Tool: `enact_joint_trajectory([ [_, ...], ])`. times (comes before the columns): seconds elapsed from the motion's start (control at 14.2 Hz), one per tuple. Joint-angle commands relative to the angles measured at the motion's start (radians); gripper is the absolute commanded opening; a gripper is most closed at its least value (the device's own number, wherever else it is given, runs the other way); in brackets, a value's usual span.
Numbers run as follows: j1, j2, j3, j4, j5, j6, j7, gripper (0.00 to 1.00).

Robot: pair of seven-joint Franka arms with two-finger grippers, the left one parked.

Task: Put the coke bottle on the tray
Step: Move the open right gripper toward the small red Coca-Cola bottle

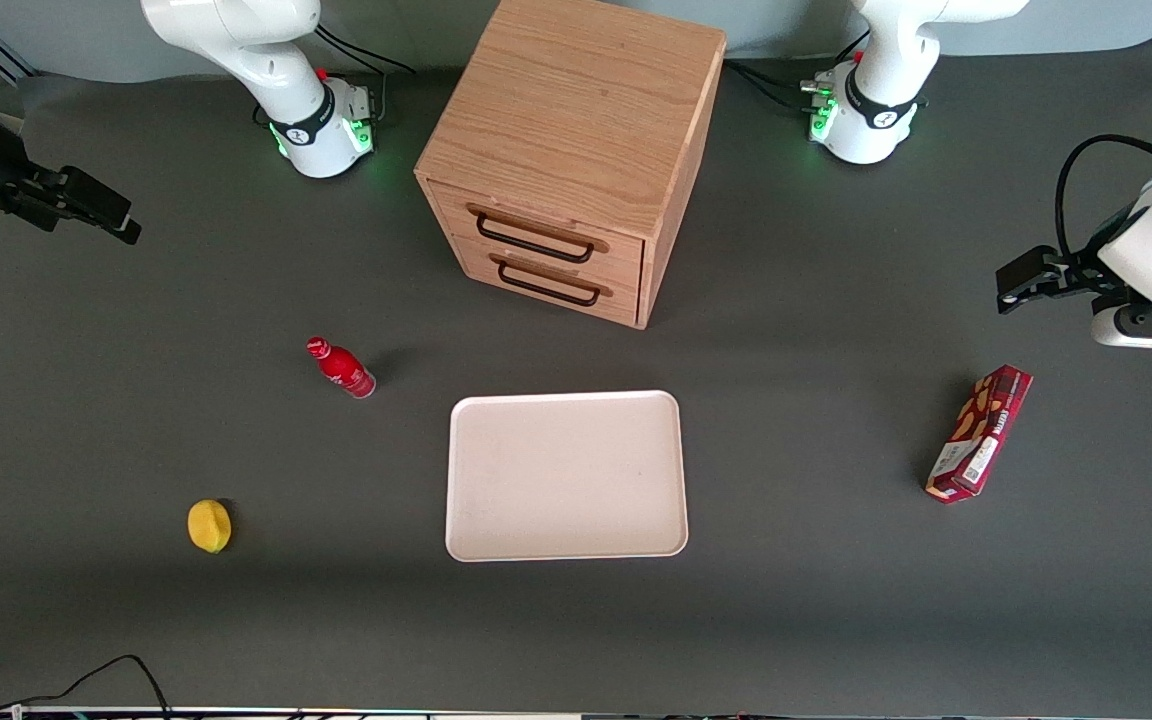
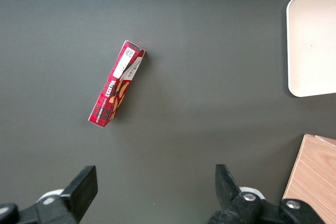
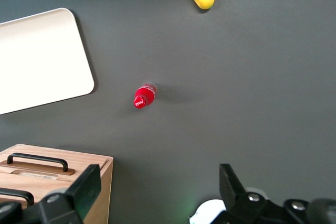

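Note:
The coke bottle (image 1: 341, 368), small and all red with a red cap, stands on the dark table beside the tray, toward the working arm's end; it also shows in the right wrist view (image 3: 143, 97). The tray (image 1: 566, 475), pale pinkish-white with a low rim and nothing on it, lies in front of the drawer cabinet; it shows too in the right wrist view (image 3: 37, 61). My right gripper (image 1: 111, 215) hangs above the working arm's end of the table, well apart from the bottle and farther from the front camera. It is open and holds nothing (image 3: 157, 192).
A wooden cabinet (image 1: 566, 150) with two drawers stands at the table's middle. A yellow lemon (image 1: 209, 526) lies nearer the front camera than the bottle. A dark red snack box (image 1: 979, 433) lies toward the parked arm's end.

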Motion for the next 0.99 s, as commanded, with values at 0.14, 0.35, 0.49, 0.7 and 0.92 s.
enact_joint_trajectory([
  [0.14, 0.006, 0.036, 0.0, 0.042, 0.006, -0.036, -0.016, 1.0],
  [0.35, 0.007, 0.041, 0.009, 0.033, 0.019, -0.035, -0.015, 1.0],
  [0.49, 0.019, 0.059, 0.022, -0.001, 0.025, -0.012, -0.008, 1.0],
  [0.7, 0.019, 0.056, 0.063, -0.192, 0.076, 0.187, 0.004, 1.0],
  [0.92, 0.019, 0.08, 0.097, -0.383, 0.068, 0.471, 0.039, 1.0],
])
